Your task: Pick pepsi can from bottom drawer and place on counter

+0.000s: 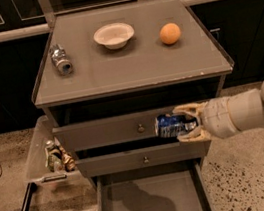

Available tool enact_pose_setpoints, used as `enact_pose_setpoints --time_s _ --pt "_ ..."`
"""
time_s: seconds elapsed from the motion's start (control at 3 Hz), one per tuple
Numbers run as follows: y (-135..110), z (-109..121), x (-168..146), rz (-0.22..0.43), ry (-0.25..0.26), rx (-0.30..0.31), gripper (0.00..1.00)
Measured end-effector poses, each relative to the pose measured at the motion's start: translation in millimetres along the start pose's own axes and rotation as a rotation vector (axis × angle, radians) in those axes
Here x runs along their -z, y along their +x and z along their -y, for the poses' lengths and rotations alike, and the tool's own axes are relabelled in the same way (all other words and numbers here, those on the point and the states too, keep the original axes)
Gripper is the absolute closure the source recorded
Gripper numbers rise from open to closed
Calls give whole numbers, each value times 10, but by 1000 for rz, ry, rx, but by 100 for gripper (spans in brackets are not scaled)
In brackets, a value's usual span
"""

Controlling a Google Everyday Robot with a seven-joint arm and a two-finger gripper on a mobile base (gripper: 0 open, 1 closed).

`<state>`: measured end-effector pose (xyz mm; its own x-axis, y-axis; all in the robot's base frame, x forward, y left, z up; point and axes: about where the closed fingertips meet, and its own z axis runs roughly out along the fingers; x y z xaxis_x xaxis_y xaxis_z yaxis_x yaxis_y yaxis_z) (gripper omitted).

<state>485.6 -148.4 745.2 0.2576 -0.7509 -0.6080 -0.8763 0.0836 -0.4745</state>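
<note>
At the right edge of the frame the pale arm (254,106) is cut off, so only its forearm and wrist show. Along the lower edge, the bottom drawer (181,198) stands pulled out, its near end out of frame and its floor partly under a dark shadow. At centre left a pale side bin (35,154) holds small packets (57,157) too jumbled to identify.

The tool (180,125) sits right of centre, its two fingers (187,110) spread just the can's width and pinching the pepsi can (168,125) from above and below. The can lies sideways, its right end hidden between the fingers, in front of the upper knobbed drawer (106,131), below the counter (131,69) edge and well above the bottom drawer.

On the counter rest a silver can (61,60) lying down, a white bowl (114,34) and an orange (170,33).
</note>
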Motion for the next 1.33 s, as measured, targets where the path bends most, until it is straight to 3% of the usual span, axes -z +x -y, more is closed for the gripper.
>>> enact_pose_setpoints --time_s 0.33,0.67,1.0,1.33 --pt "-415 651 449 -18 41 2 100" --pt "-416 652 449 -18 41 2 100" --pt "-493 883 412 6 29 28 100" --pt "-658 1254 320 54 -7 63 100"
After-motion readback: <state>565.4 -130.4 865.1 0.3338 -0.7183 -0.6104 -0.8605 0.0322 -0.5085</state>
